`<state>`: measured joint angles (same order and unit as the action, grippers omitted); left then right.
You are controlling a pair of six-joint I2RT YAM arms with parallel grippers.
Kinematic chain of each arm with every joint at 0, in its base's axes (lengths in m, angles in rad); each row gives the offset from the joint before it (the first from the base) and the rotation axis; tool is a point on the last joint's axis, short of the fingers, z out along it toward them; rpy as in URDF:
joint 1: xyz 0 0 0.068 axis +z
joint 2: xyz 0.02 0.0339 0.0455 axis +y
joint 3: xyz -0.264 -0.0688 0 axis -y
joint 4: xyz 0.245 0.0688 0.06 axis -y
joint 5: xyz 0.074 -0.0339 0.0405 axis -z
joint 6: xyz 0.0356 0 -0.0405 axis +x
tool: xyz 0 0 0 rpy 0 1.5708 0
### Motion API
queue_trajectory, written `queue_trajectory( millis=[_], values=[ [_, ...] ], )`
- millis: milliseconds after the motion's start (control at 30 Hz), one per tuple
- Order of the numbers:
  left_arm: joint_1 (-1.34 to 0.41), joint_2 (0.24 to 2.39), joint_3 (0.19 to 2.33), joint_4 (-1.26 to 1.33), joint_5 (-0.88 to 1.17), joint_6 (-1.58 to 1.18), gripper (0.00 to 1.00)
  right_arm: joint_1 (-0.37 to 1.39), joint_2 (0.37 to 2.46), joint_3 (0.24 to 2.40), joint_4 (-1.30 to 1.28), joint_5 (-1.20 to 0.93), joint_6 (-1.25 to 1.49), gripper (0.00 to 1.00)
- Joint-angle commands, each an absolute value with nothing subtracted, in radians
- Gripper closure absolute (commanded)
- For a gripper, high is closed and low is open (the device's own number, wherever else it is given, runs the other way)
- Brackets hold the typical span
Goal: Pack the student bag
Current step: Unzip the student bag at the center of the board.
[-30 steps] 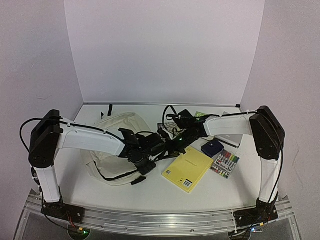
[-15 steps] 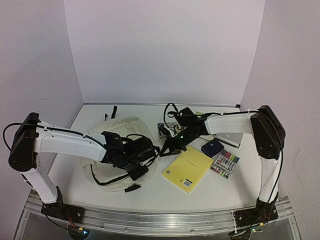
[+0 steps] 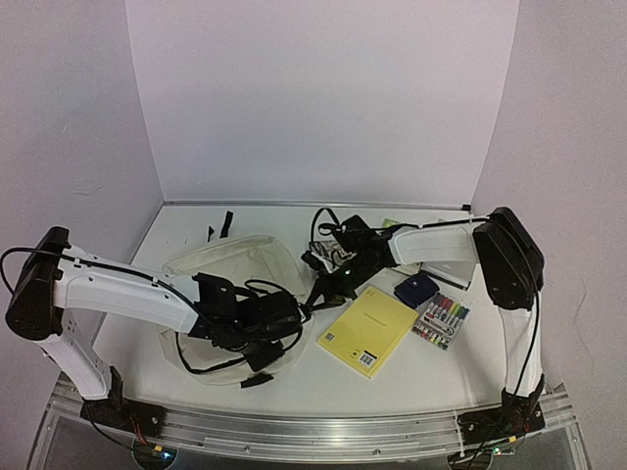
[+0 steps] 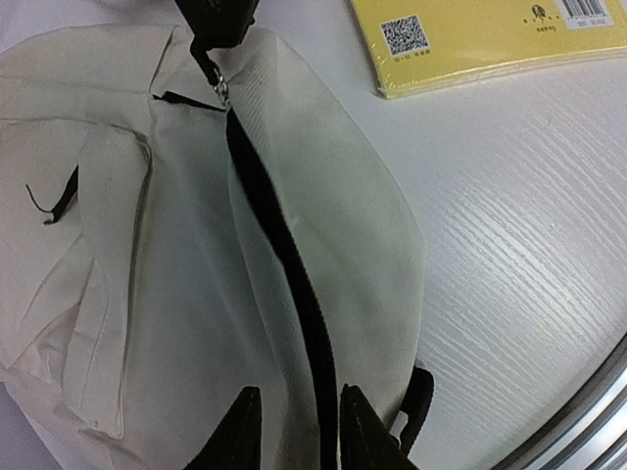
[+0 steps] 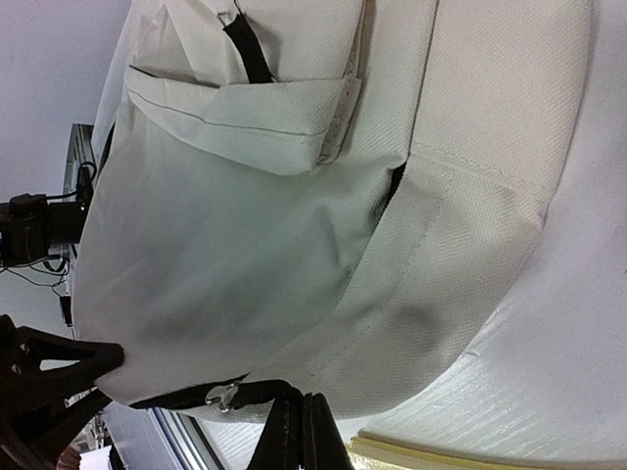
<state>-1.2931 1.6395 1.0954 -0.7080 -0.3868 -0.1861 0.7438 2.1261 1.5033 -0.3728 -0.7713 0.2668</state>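
Left gripper [image 4: 299,392]: low over the near-left bench [image 3: 294,387], fingers parted around a raised fold of the student bag [image 3: 240,257]. The black zipper line runs between its fingers.

Student bag: lies flat, left of centre, cream fabric, front pocket [image 5: 245,108] on the upper face.

Yellow notebook [image 3: 367,330]: just right of the bag, not touching it, barcode corner nearest.

Marker pack [image 3: 441,321]: just beside the notebook's right edge.

Navy pouch [image 3: 415,290]: just behind both.

Right gripper [image 5: 299,431]: reaches in from the right, fingers closed together on the zipper pull [image 5: 225,397] at the bag's right end.

Black strap [image 3: 223,221]: on the bench beyond the bag, near the back wall.
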Motion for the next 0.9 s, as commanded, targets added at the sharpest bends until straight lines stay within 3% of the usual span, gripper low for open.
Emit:
queue_trajectory(
  millis=[0,67,167,433,567,767,867],
  values=[
    [-1.307,1.594,1.103,-0.729,-0.412,-0.248,0.6,0.752,2.064,1.472,-0.345,-0.784,0.27,1.0],
    [-1.307,1.604,1.12,-0.703,-0.409,-0.252,0.47,0.759,2.045,1.456,-0.344,-0.793,0.273,1.0],
    [-1.307,1.648,1.152,-0.676,-0.424,-0.251,0.4,0.766,2.047,1.445,-0.344,-0.789,0.274,1.0],
    [-1.27,1.79,1.253,-0.639,-0.441,-0.24,0.38,0.771,2.068,1.442,-0.341,-0.798,0.283,1.0],
    [-1.252,1.832,1.276,-0.616,-0.437,-0.227,0.53,0.772,2.063,1.438,-0.341,-0.796,0.284,1.0],
    [-1.262,1.857,1.271,-0.606,-0.395,-0.195,0.96,0.771,2.073,1.444,-0.343,-0.773,0.283,1.0],
    [-1.28,1.826,1.228,-0.592,-0.371,-0.183,1.0,0.77,2.089,1.463,-0.344,-0.725,0.269,1.0]
  ],
)
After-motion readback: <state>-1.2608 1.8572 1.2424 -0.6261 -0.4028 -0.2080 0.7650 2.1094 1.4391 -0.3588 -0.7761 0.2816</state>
